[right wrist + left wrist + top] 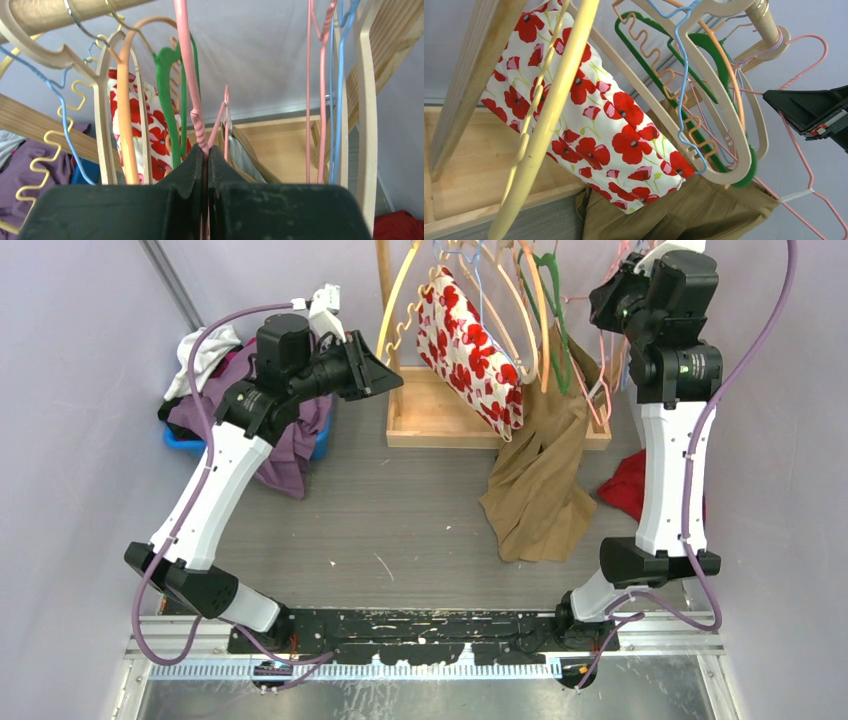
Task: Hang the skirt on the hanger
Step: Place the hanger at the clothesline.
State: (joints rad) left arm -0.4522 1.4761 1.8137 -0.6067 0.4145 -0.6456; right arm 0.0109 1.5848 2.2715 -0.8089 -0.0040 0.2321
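The tan skirt [540, 480] hangs down from the rail, its long axis vertical, and its hem lies crumpled on the table [400, 510]. It is just below my right gripper [204, 152], whose jaws are pressed together on the wire of the pink hanger [190, 90]. Of my 2 arms the right is nearer. My left gripper [375, 370] is to the left of the poppy-print garment [465, 345], and I cannot tell how its jaws stand. How the waistband sits on the hanger is hidden.
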